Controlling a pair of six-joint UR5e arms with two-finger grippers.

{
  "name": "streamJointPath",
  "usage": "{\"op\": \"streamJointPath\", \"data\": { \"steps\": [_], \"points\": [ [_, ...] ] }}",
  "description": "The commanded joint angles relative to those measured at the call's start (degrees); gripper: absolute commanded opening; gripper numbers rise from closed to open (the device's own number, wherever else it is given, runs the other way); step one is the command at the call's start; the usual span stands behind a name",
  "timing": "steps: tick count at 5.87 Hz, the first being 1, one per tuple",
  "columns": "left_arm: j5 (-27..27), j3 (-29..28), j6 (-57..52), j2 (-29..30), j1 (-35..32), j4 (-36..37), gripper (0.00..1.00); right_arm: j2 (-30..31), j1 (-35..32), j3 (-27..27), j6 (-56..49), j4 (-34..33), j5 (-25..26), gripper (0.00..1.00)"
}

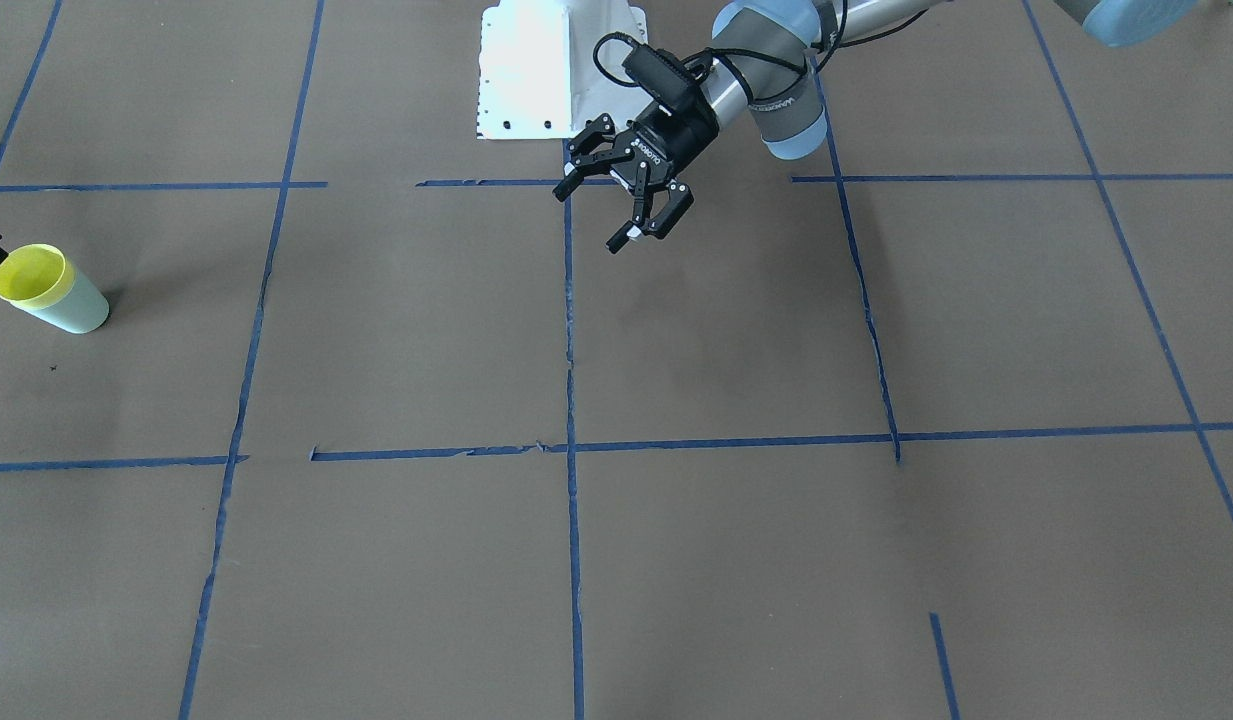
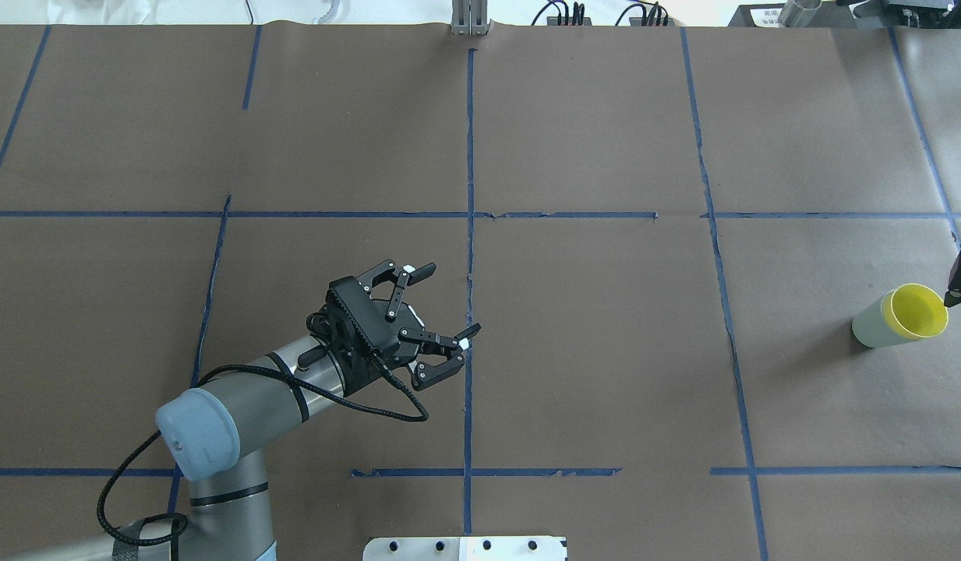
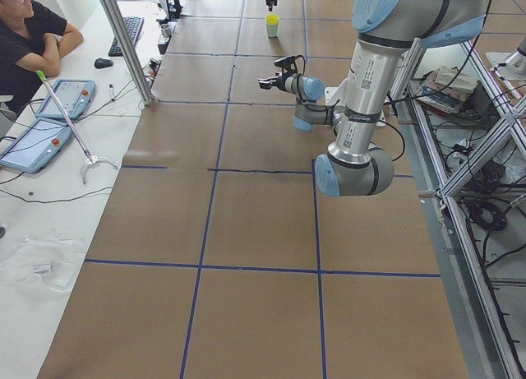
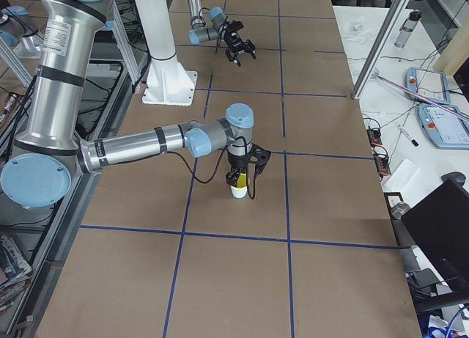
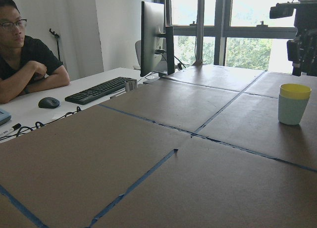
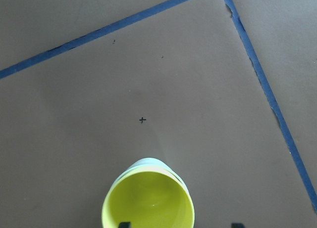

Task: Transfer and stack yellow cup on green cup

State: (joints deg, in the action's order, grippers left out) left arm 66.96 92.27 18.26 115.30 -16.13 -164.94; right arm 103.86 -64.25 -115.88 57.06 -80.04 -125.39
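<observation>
My right gripper [image 4: 244, 177] has its jaws wide apart and holds nothing. Just under it stands the yellow cup [image 6: 147, 203], upright, sitting inside the green cup [image 1: 74, 310]. It is closer to one fingertip than to the other; if a finger touches the rim, I cannot tell. My left gripper [image 2: 446, 305] is also spread wide and empty, well apart from both cups.

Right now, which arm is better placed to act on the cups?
Right. The right gripper hangs open over the yellow cup, nested in the green cup; the left gripper is far away at mid-table.
</observation>
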Motion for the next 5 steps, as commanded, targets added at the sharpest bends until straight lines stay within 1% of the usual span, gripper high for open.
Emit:
{"op": "streamJointPath", "data": {
  "steps": [1,2,3,4,5],
  "points": [
    [-1.66,0.10,4.98,-0.07,-4.06,13.07,1.00,-0.15,-1.48,-1.63,-2.63,-0.03,-0.11,1.00],
    [-0.01,0.11,7.64,0.10,-8.69,20.11,1.00,-0.06,-4.71,-0.93,-8.13,-0.37,-0.29,1.00],
    [9.76,0.28,12.97,0.10,-16.75,29.84,1.00,-0.15,-6.92,0.38,-10.02,-0.20,-2.73,1.00],
    [21.25,0.11,16.50,0.02,-24.83,36.20,1.00,0.20,-8.51,0.48,-12.12,-0.38,-4.67,1.00],
    [30.50,-0.24,16.80,-0.07,-31.18,47.40,1.00,0.38,-9.48,0.92,-14.14,-0.46,-4.77,1.00]
  ]
}}
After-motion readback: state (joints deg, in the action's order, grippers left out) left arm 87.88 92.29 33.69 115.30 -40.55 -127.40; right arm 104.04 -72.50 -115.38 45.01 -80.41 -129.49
